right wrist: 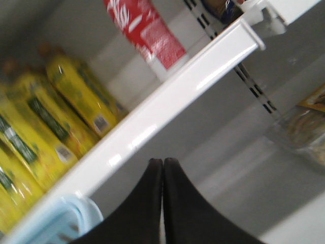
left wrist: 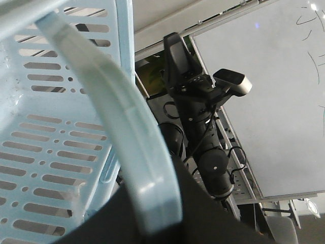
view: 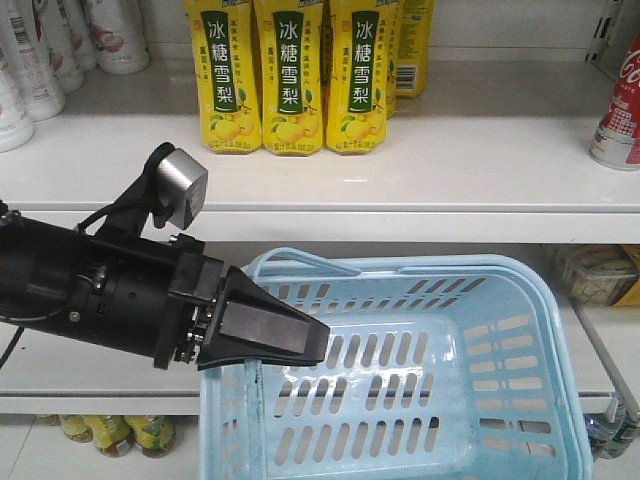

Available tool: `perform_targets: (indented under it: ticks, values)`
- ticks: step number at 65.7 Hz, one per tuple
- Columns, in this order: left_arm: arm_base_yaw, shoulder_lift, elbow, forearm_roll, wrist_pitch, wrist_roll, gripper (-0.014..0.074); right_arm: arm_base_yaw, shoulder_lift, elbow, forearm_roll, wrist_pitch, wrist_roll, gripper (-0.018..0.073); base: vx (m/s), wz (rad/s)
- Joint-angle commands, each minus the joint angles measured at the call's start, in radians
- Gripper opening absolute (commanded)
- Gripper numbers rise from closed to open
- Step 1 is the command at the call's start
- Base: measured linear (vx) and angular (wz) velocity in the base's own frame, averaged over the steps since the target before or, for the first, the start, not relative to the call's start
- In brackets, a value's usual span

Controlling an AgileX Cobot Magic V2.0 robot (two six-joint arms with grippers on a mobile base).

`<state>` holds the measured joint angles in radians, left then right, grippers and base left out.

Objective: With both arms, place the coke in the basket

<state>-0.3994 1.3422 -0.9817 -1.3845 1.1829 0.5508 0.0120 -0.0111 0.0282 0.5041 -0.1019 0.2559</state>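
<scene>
The coke (view: pixel 622 100), a red can with white script, stands on the upper white shelf at the far right, and in the right wrist view the coke (right wrist: pixel 152 35) stands above the shelf edge. The light blue basket (view: pixel 560 330) hangs in front of the lower shelf. My left gripper (view: pixel 318 340) is shut on its left rim by the handle. Close up, the rim runs down into the left gripper (left wrist: pixel 157 213). My right gripper (right wrist: pixel 163 161) is shut on nothing, below the shelf edge and lower than the can. A basket corner (right wrist: pixel 61 218) shows at its left.
Yellow pear-drink bottles (view: pixel 290 80) stand mid-shelf, left of the can, and white bottles (view: pixel 40 50) at the far left. The shelf's front lip (view: pixel 400 190) juts out above the basket. Packaged food (view: pixel 590 270) lies on the lower shelf. Another black arm (left wrist: pixel 203 101) rises behind the basket.
</scene>
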Motion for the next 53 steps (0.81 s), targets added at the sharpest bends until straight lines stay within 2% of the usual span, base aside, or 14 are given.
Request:
perform_targets:
  ticks: [1, 4, 8, 14, 19, 23, 26, 32, 38, 42, 49, 53]
  values:
    - [0.000, -0.033, -0.028, -0.103, 0.018, 0.008, -0.0006, 0.001, -0.013, 0.000, 0.178, -0.196, 0.062, -0.0010, 0.00, 0.00]
    - [0.000, -0.033, -0.028, -0.103, 0.018, 0.008, -0.0006, 0.001, -0.013, -0.023, 0.184, -0.212, 0.061, -0.0010, 0.00, 0.00]
    - [0.000, -0.033, -0.028, -0.103, 0.018, 0.008, -0.0006, 0.001, -0.012, -0.078, 0.111, -0.196, 0.044, -0.0010, 0.00, 0.00]
    - [0.000, -0.033, -0.028, -0.103, 0.018, 0.008, -0.0006, 0.001, -0.002, -0.226, -0.145, -0.085, -0.021, -0.0007, 0.00, 0.00]
    - [0.000, -0.033, -0.028, -0.103, 0.016, 0.008, -0.0006, 0.001, 0.049, -0.368, -0.333, 0.046, -0.024, 0.0010, 0.00, 0.00]
    - [0.000, -0.033, -0.028, -0.103, 0.015, 0.008, -0.0006, 0.001, 0.103, -0.465, -0.440, 0.144, -0.024, 0.0057, 0.00, 0.00]
    - [0.000, -0.033, -0.028, -0.103, 0.015, 0.008, -0.0006, 0.001, 0.152, -0.538, -0.504, 0.195, -0.024, 0.0106, 0.00, 0.00]
    - [0.000, -0.033, -0.028, -0.103, 0.015, 0.008, -0.0006, 0.001, 0.230, -0.641, -0.582, 0.239, -0.024, 0.0284, 0.00, 0.00]
    - [0.000, -0.033, -0.028, -0.103, 0.015, 0.008, -0.0006, 0.001, 0.295, -0.681, -0.623, 0.201, -0.024, 0.0484, 0.00, 0.00]
    - [0.000, -0.033, -0.028, -0.103, 0.014, 0.008, -0.0006, 0.001, 0.337, -0.680, -0.664, 0.128, -0.024, 0.0601, 0.00, 0.00]
    - [0.000, -0.033, -0.028, -0.103, 0.014, 0.008, -0.0006, 0.001, 0.412, -0.680, -0.727, 0.011, -0.024, 0.0720, 0.00, 0.00]
    - [0.000, -0.033, -0.028, -0.103, 0.014, 0.008, -0.0006, 0.001, 0.461, -0.681, -0.737, -0.066, -0.024, 0.0728, 0.00, 0.00]
